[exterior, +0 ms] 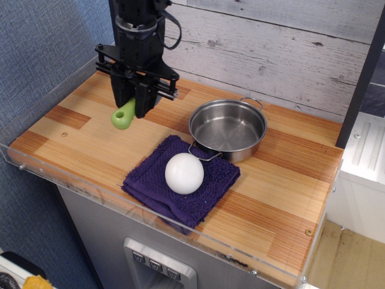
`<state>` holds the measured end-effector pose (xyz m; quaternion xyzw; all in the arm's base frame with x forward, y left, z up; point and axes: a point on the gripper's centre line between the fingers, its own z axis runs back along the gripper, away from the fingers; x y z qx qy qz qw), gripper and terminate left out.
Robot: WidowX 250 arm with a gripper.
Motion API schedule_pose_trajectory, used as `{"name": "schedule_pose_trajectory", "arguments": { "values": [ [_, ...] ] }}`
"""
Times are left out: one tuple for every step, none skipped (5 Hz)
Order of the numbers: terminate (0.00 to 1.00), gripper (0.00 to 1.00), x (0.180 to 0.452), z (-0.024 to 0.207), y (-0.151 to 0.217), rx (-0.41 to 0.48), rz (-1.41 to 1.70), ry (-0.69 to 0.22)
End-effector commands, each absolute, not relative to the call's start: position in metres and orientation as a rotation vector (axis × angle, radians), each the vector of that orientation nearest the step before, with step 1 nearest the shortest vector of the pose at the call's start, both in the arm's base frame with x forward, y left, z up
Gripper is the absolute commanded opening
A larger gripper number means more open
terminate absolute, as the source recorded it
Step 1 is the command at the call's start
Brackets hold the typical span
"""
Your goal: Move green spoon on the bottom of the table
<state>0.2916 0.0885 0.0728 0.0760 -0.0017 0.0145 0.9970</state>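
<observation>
My black gripper (132,107) hangs over the left half of the striped wooden table (78,141), fingers pointing down. It is shut on the green spoon (123,115), whose lime-green handle with a hole sticks out below and to the left of the fingers. The spoon's grey head shows partly behind the right finger. I cannot tell whether the handle tip touches the table or hangs just above it.
A steel pot (228,129) stands right of the gripper. A white ball (184,173) rests on a purple towel (150,177) in front of the pot. A clear acrylic edge (90,189) borders the table's front and left. A dark post (123,36) stands behind the gripper.
</observation>
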Motion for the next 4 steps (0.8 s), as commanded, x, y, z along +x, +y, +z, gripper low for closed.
{"name": "schedule_pose_trajectory", "arguments": {
  "values": [
    [0.0, 0.0, 0.289, 0.07, 0.127, 0.166, 0.015, -0.054],
    [0.0, 0.0, 0.275, 0.067, 0.146, 0.154, 0.041, -0.053],
    [0.0, 0.0, 0.257, 0.062, 0.159, 0.144, 0.068, -0.039],
    [0.0, 0.0, 0.246, 0.048, 0.163, 0.119, 0.079, -0.021]
  ]
}}
